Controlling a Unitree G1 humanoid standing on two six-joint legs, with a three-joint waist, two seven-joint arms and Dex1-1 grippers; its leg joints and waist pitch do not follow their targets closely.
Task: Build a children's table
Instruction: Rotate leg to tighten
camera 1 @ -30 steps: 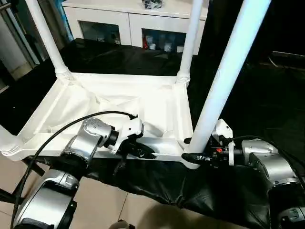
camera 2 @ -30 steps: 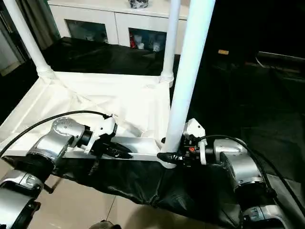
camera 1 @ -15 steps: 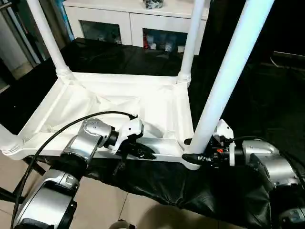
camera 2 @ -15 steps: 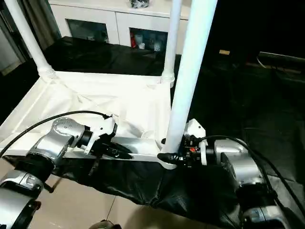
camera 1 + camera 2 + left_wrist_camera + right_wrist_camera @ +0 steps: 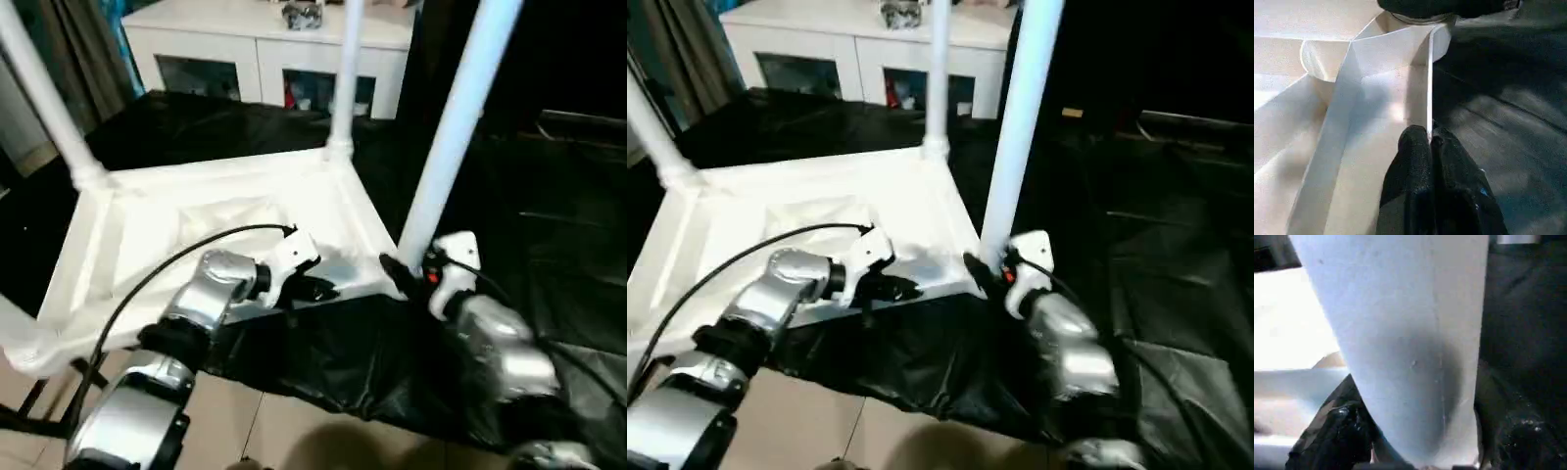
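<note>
Black cloth [image 5: 549,284] covers the workbench; a white glass-doored cabinet [image 5: 265,54] stands behind, partly cut off. On it lies the upturned white ribbed plastic tabletop [image 5: 196,211], its white tubular legs running out of frame. Left gripper [image 5: 1430,142] is pinched tight on the tabletop's thin near rim. Right gripper [image 5: 402,274] clamps the near-right leg [image 5: 446,147]. Compared to before, the tabletop now sits skewed.
</note>
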